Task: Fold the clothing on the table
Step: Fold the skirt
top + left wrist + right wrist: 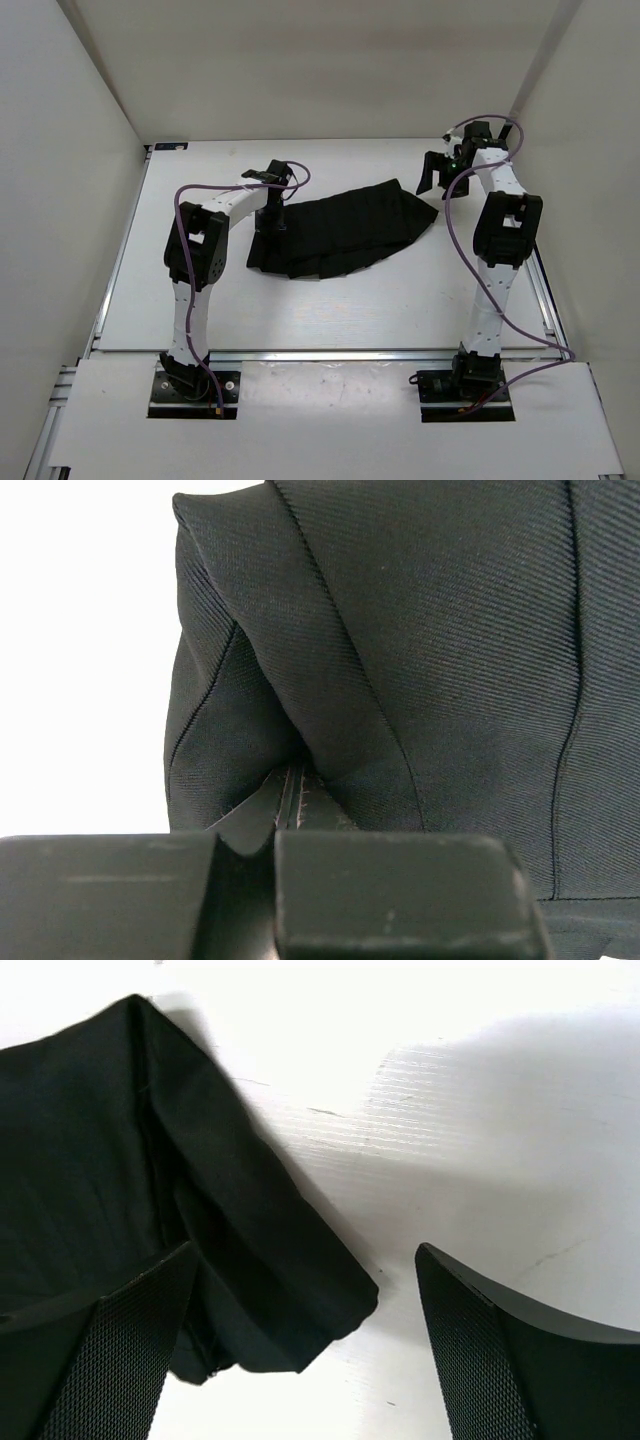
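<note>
My left claw (246,880) is clamped on the clothing (420,660); my right claw (305,1260) gapes just above its corner. Folding looks well under way, with it folded into a long strip between them

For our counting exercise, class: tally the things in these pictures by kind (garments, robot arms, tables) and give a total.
Plain black wrinkled fabric garment: 1
White-and-black jointed robot arms: 2
Large flat white rectangular table: 1
Total: 4
</note>
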### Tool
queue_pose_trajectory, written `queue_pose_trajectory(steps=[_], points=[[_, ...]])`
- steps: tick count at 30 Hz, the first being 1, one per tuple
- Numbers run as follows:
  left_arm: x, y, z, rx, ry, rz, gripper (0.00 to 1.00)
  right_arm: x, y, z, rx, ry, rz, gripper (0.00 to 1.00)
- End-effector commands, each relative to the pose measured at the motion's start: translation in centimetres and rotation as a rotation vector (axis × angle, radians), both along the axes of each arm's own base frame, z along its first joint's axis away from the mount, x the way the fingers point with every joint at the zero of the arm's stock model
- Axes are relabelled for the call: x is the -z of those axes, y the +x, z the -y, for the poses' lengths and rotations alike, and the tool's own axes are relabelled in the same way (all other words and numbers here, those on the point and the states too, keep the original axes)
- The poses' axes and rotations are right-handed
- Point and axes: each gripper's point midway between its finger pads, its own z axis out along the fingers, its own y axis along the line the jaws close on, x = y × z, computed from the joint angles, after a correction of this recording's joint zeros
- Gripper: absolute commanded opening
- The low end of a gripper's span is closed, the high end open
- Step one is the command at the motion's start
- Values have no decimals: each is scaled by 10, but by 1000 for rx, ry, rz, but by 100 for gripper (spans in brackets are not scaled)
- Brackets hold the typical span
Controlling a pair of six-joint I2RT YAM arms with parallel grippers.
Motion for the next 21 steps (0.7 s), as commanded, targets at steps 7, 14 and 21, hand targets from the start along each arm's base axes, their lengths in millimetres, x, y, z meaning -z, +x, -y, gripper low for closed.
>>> queue_pose_trajectory(steps=[7, 14, 21], points=[[-18, 3, -3, 8, 23, 32, 0, -12, 11, -46, -136, 322, 32, 95], [-17, -2, -7, 8, 43, 30, 0, 6, -6, -77, -197, 382, -27, 91], [-20, 0, -7, 1, 29, 42, 0, 10, -37, -120, -281, 379, -84, 86]])
